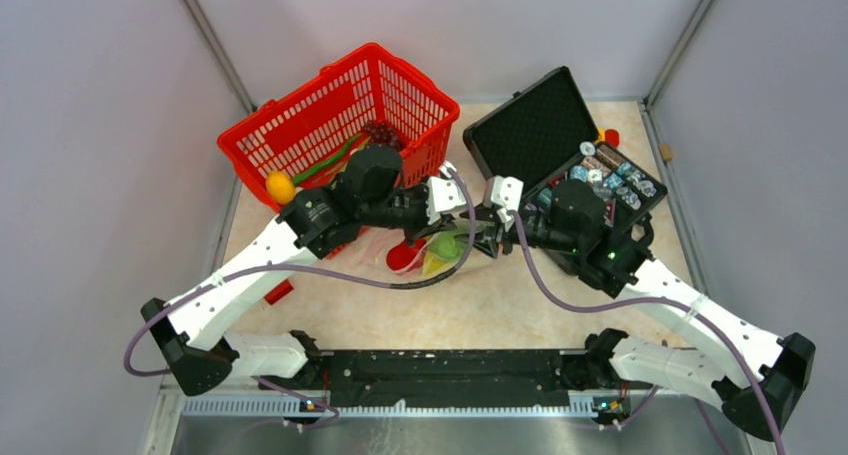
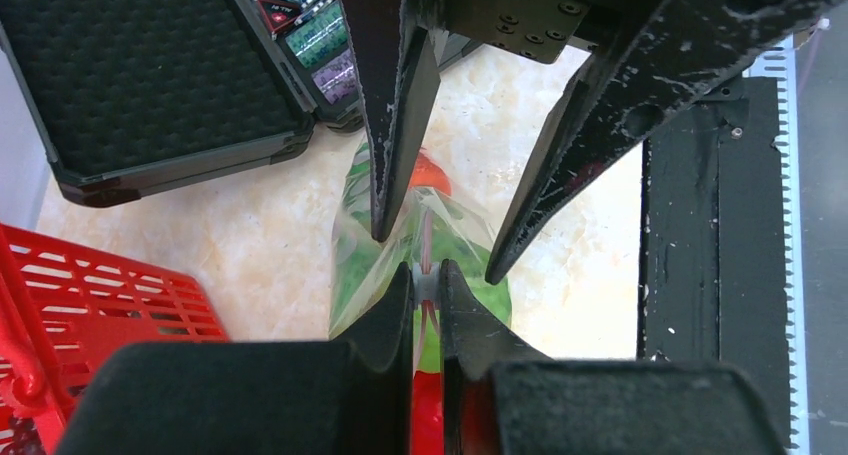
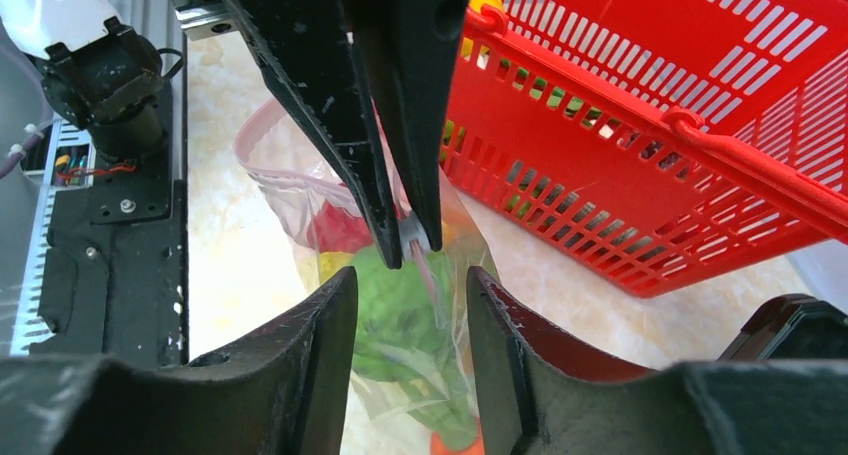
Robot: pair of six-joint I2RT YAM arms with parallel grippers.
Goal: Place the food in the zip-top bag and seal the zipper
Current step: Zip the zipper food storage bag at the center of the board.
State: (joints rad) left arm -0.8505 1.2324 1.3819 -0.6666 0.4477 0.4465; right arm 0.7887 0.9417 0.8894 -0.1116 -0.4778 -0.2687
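Observation:
The zip-top bag (image 1: 425, 253) lies mid-table, holding a red piece (image 1: 403, 256), a yellow piece (image 1: 435, 266) and green food (image 3: 400, 320). My left gripper (image 2: 428, 275) is shut on a small grey slider on the pale pink zipper (image 2: 428, 237). The right wrist view shows that grip too, with the left gripper (image 3: 412, 250) above the bag (image 3: 290, 190). My right gripper (image 3: 412, 275) is open, its fingers either side of the bag's top edge, facing the left gripper (image 1: 465, 225). A yellow-orange piece (image 1: 281, 187), green pods (image 1: 330, 160) and dark grapes (image 1: 380, 132) lie in the basket.
The red mesh basket (image 1: 300, 125) stands at the back left, close behind the bag. An open black hard case (image 1: 525, 125) with poker chips (image 1: 610, 175) stands at the back right. A small red block (image 1: 279, 292) lies near the left arm.

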